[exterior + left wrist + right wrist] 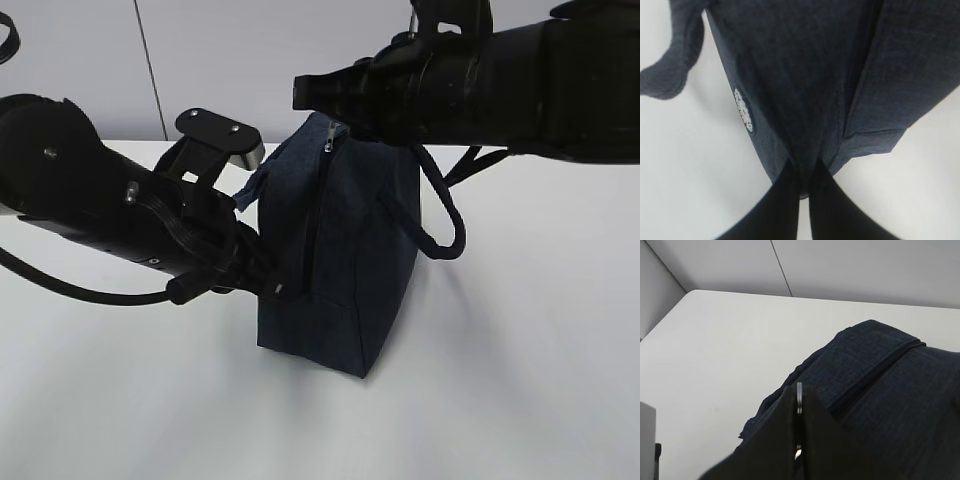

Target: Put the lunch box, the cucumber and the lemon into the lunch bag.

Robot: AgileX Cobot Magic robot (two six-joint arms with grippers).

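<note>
White bench [520, 380] carries the lunch bag [340, 270]. Left pincer [804, 187] clamps fabric at six o'clock, anchoring it; right pincer [799, 410] grips the zipper pull [799, 397] at twelve, apparently to work the zipper.

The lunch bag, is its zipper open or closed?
Closed, as far as shows. On the lunch bag the dark zipper line runs unbroken down the side, with no gap or lining showing. The lower end, near the left fingers, is hidden.

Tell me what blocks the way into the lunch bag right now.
The zipper looks closed, so the lunch bag has no visible opening. The left gripper pinches its lower end; the right gripper is shut on the zipper pull at the top.
</note>
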